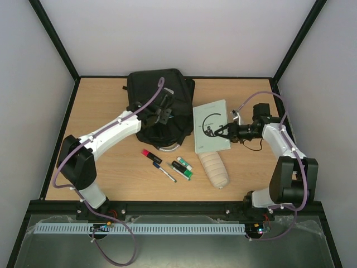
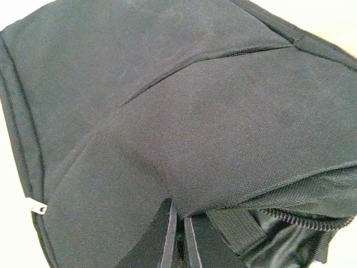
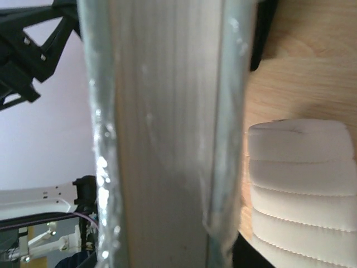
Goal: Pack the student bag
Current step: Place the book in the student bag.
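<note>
Jaws of the left gripper (image 2: 178, 216) are pinched shut on fabric of the bag (image 1: 159, 89), at the counter's (image 1: 100, 106) 12 o'clock, apparently holding its zip mouth open. The right gripper (image 1: 221, 132) clamps the book (image 1: 211, 117) at the bag's 3 o'clock. Next, probably: swing the book toward 9 o'clock and slide it inside. The bag's contents are hidden.

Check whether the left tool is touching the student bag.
Touching. The left wrist view shows the left tool shut, its fingertips pinching a raised fold of the student bag fabric, with no gap.
</note>
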Motion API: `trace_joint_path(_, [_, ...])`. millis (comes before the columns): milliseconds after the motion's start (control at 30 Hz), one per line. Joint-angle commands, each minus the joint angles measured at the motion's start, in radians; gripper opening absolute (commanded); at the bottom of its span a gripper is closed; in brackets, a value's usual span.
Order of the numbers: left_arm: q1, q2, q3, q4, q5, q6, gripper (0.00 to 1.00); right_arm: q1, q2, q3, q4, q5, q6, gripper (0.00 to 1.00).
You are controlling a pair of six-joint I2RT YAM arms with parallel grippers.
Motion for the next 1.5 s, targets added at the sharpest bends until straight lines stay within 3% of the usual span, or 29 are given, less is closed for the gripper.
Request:
trace_joint_path(0, [0.047, -0.019, -0.002, 0.096, 0.168, -0.064, 0.02, 0.045, 0.008, -0.037, -0.019, -0.141, -0.015, 0.01])
trace_joint_path(400, [0.105, -0.085, -0.06, 0.2, 0.399, -0.084, 0.02, 0.284, 0.203, 0.037, -0.011, -0.25, -0.031, 0.01])
trace_joint_path(533, [0.11, -0.113, -0.089, 0.231, 0.421, -0.083, 0.02, 0.336, 0.28, 0.113, 0.046, -0.219, 0.044, 0.01])
trace_joint_path(733, [0.115, -0.135, -0.102, 0.245, 0.416, -0.084, 0.02, 0.41, 0.422, 0.222, 0.088, -0.29, 0.111, 0.01])
trace_joint_path(1133, [0.146, -0.149, -0.104, 0.249, 0.455, -0.1, 0.03, 0.427, 0.487, 0.221, 0.572, -0.179, 0.487, 0.01])
trace_joint_path(1467, [0.154, -0.141, -0.108, 0.247, 0.482, -0.101, 0.02, 0.434, 0.584, 0.215, 0.87, -0.096, 0.64, 0.01])
